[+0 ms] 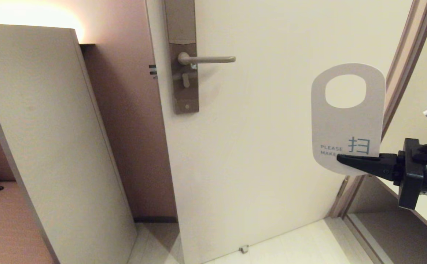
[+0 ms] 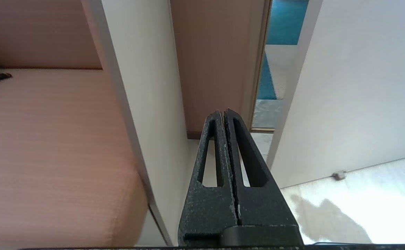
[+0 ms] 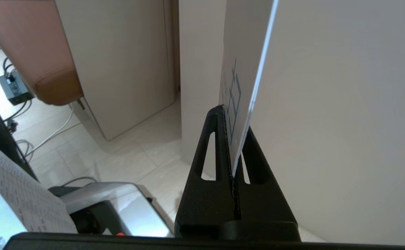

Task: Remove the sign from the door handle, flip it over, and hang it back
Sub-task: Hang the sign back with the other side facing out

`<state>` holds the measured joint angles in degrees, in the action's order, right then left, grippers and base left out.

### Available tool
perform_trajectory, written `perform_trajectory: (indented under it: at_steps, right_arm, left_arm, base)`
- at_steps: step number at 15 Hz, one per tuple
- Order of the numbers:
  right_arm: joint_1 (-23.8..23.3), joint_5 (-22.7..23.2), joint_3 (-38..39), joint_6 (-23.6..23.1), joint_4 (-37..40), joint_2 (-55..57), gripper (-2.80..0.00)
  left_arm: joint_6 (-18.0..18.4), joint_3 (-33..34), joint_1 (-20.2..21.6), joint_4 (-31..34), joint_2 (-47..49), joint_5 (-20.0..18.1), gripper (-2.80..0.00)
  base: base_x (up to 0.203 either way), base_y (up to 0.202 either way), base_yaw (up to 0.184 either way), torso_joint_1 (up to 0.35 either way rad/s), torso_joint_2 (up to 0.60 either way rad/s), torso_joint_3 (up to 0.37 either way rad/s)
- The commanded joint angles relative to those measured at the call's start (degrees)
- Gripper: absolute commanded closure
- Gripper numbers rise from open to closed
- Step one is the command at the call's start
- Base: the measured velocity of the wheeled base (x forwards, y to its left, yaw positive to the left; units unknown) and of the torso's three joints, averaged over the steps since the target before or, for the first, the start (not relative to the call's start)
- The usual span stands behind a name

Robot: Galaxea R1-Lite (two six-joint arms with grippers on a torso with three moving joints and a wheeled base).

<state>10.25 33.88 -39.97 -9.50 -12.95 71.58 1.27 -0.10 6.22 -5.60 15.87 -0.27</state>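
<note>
In the head view the right gripper comes in from the right edge of the frame, at middle height. Its black fingers point to the left and are pinching the lower edge of the sign. The sign stands upright in the right part of the frame, with its oval hole at the top. The white side faces the camera, and the words "PLEASE MAKE" and a blue character can be read near the bottom. The sign is in front of the door and does not touch it, as far as I can judge from this angle.

The handle is in the upper middle of the frame. It is a horizontal lever pointing to the right from the tall lock plate. Nothing hangs on it, and the sign is well apart from it, lower and to the right.

In the right wrist view the sign is seen edge-on, thin, rising from between the two fingers, which are pressed on it from both sides.

The left gripper does not appear in the head view. In its own wrist view its fingers are pressed together with nothing between them, pointing forward, nearly level, beside a pale panel.
</note>
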Motion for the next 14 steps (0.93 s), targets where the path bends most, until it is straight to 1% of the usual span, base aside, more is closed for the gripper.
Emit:
perform_trajectory:
  at_steps: [1, 3, 5, 8, 9, 10, 11, 13, 14]
  right_arm:
    - [-0.1, 0.2, -0.4, -0.1, -0.1, 0.0, 0.0]
    - [-0.1, 0.1, -0.5, -0.1, -0.1, 0.0, 0.0]
    - [-0.1, 0.2, -0.8, -0.1, -0.1, -0.1, 0.0]
    - [-0.1, 0.1, -1.1, -0.1, -0.1, -0.2, 0.0]
    - [-0.1, 0.2, -1.2, -0.2, -0.1, -0.2, 0.0]
    - [-0.1, 0.2, -1.2, -0.2, -0.1, -0.2, 0.0]
    - [-0.1, 0.2, -1.2, -0.2, -0.1, -0.1, 0.0]
    - [-0.1, 0.2, -1.1, -0.2, -0.1, -0.1, 0.0]
    - [-0.1, 0.2, -1.2, -0.2, -0.1, -0.1, 0.0]
  left_arm:
    - [-0.3, 0.0, 0.0, 0.0, 0.3, -1.0, 0.0]
    - [-0.3, 0.0, 0.0, 0.3, 0.3, -2.4, 0.0]
    - [-0.2, 0.0, 0.0, 0.2, 0.3, -2.4, 0.0]
    - [0.7, 0.0, -0.5, 0.3, 0.2, -3.7, 0.0]
    - [0.8, 0.0, -1.9, 0.3, 0.1, -3.7, 0.0]
    - [0.7, 0.0, -5.2, 0.3, -1.4, -3.7, 0.0]
    - [0.5, 0.0, -7.7, 0.3, -3.7, -3.7, 0.0]
    - [-1.2, 0.0, -7.3, 0.3, -6.6, -3.7, 0.0]
    - [-2.8, 0.0, -6.9, 0.3, -9.4, -3.7, 0.0]
  base:
    - [0.0, 0.0, 0.0, 0.0, 0.0, 0.0]
    - [0.0, 0.0, 0.0, 0.0, 0.0, 0.0]
    - [0.0, 0.0, 0.0, 0.0, 0.0, 0.0]
    - [0.0, 0.0, 0.0, 0.0, 0.0, 0.0]
    - [0.0, 0.0, 0.0, 0.0, 0.0, 0.0]
    - [0.0, 0.0, 0.0, 0.0, 0.0, 0.0]
    - [0.0, 0.0, 0.0, 0.0, 0.0, 0.0]
    - [0.0, 0.0, 0.0, 0.0, 0.0, 0.0]
    - [0.0, 0.0, 0.0, 0.0, 0.0, 0.0]
